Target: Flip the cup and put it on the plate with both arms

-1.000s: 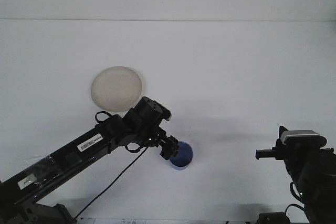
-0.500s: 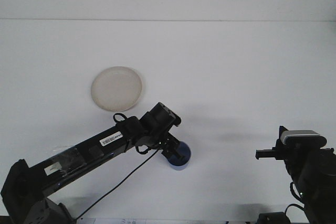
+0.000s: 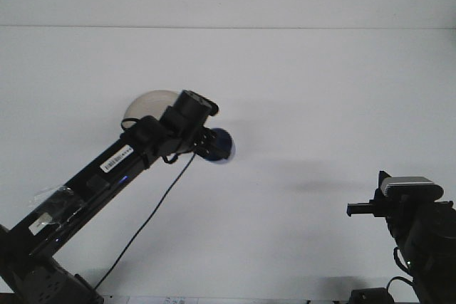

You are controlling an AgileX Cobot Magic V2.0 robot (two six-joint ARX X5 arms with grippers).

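A blue cup (image 3: 219,146) hangs above the white table, lifted off it, with my left gripper (image 3: 209,144) shut on it. The left arm reaches from the lower left up towards the middle. Just left of the cup lies the round beige plate (image 3: 146,104); the left wrist hides its right part. My right gripper (image 3: 354,209) rests at the lower right, far from cup and plate, pointing left; its fingers look dark and small here.
The white table (image 3: 313,105) runs back to a pale wall. A black cable (image 3: 153,215) hangs from the left wrist down to the front edge. The bulk of the right arm (image 3: 420,236) fills the lower right corner.
The left arm has lifted the blue cup from the table near the front middle and carried it back and to the left, close to the plate. The right arm has stayed still.
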